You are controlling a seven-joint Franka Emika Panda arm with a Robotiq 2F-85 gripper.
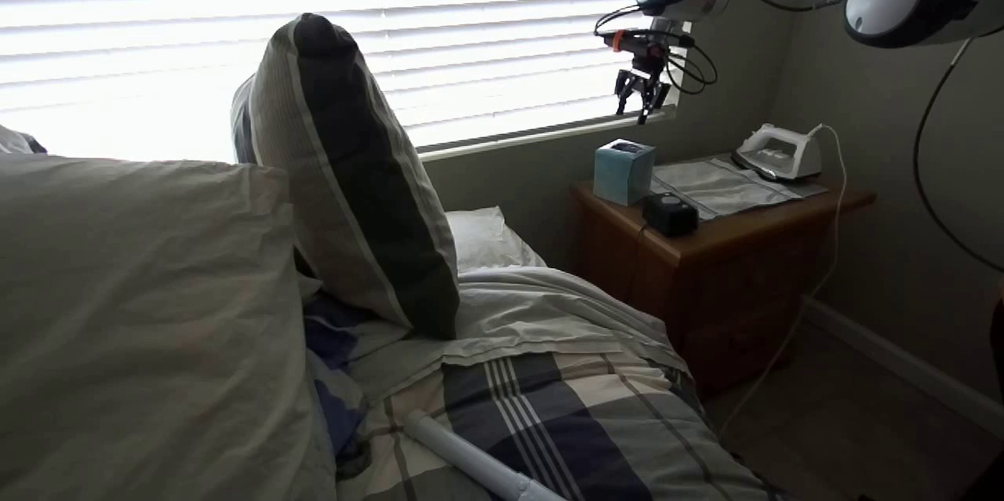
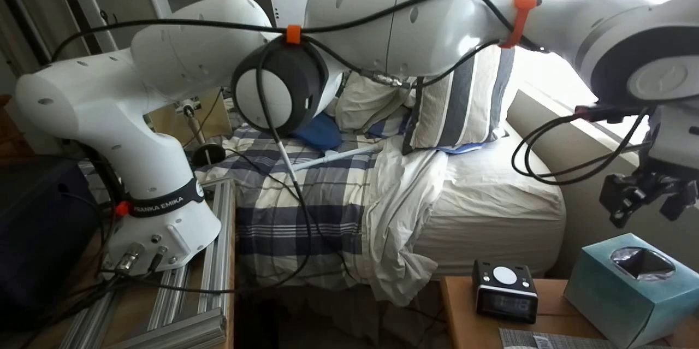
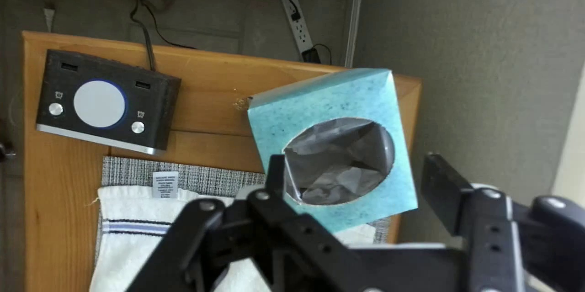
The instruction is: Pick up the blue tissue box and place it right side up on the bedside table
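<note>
Black gripper [image 3: 354,175], spread wide, hovering above tissue box [image 1: 621,176]

One tissue box [image 1: 623,172], one bedside table [image 1: 725,289], one clock [image 3: 103,104], one iron [image 1: 802,157], one claw [image 1: 631,116]

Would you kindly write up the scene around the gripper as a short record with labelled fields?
Blue tissue box: on the bedside table, opening facing up
Gripper: open, holding nothing, above the box
Black clock: on the same table, apart from the box
White cloth: lying on a grey mat
White iron: on the table, cord attached
Task state: box right side up, not gripped
</note>
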